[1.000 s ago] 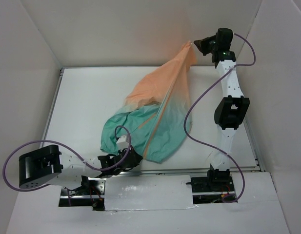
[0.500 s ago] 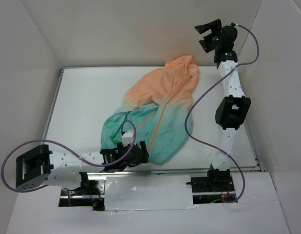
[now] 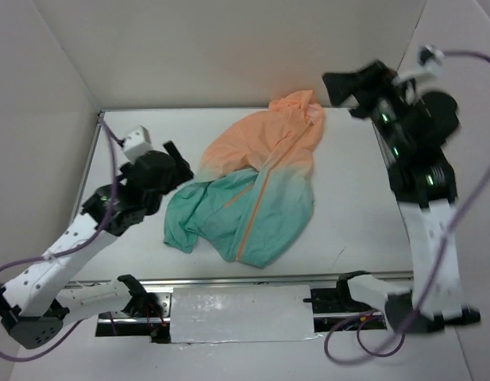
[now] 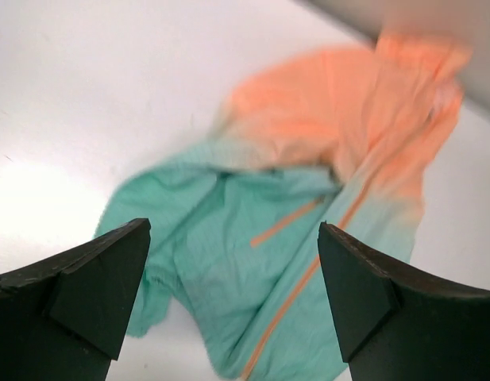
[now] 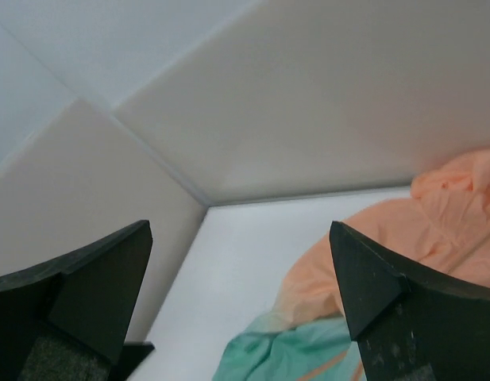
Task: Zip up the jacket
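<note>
On the white tabletop (image 3: 352, 198), mid-workspace, lies the thin hooded jacket, peach-orange fading to teal (image 3: 264, 178), with its hood (image 3: 296, 103) toward the far wall (image 3: 229, 55) and its hem toward the near edge. Left gripper (image 3: 171, 163) hangs above the table just beside the bunched teal sleeve (image 3: 185, 226), jaws spread and nothing between them; its wrist view agrees (image 4: 233, 230). Right gripper (image 3: 340, 83) sits high beside the hood, likewise spread and empty (image 5: 241, 226). Risk, as judged: whether the slider has reached the collar cannot be read, being too small from above and blurred at the left wrist. If it falls short, a re-grasp is needed. With cloth this light, pulling the slider while the hem is unpinned would likely lift the garment instead of running the teeth, and loose fabric could snag. Appearance: orange front zipper (image 3: 260, 190) shows as one unbroken line from collar to hem, with the panels meeting along it. Body lies rumpled; a short orange pocket line (image 4: 284, 224) crosses the teal panel.
</note>
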Robot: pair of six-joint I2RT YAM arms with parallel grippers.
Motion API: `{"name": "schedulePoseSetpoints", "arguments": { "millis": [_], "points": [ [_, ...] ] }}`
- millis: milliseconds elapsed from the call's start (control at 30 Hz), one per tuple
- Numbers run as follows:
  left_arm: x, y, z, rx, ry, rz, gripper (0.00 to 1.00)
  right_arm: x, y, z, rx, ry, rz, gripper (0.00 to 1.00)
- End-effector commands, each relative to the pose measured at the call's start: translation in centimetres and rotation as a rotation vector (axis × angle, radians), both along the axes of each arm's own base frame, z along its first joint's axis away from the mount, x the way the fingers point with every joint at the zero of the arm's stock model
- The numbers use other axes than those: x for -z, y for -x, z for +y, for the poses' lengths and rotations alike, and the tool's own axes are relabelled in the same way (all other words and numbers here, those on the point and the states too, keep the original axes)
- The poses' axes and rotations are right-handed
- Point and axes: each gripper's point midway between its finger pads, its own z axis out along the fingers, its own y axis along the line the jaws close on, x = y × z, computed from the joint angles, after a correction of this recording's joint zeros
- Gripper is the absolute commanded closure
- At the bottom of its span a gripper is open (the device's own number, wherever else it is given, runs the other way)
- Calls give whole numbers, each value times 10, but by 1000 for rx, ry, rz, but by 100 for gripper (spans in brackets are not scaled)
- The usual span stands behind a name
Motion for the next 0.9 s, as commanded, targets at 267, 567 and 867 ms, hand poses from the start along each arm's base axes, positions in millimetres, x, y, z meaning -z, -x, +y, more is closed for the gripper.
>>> {"name": "schedulePoseSetpoints", "arguments": {
  "millis": [267, 567, 867],
  "points": [
    [-114, 73, 147, -272, -158, -199, 1, 116, 209, -62, 168, 90, 23, 0],
    [-62, 126, 192, -315, -243, -118, 1, 147, 265, -99, 277, 176, 67, 0],
    [-44, 136, 194, -279, -238, -119, 1, 146, 263, -103, 285, 172, 67, 0]
  ]
}}
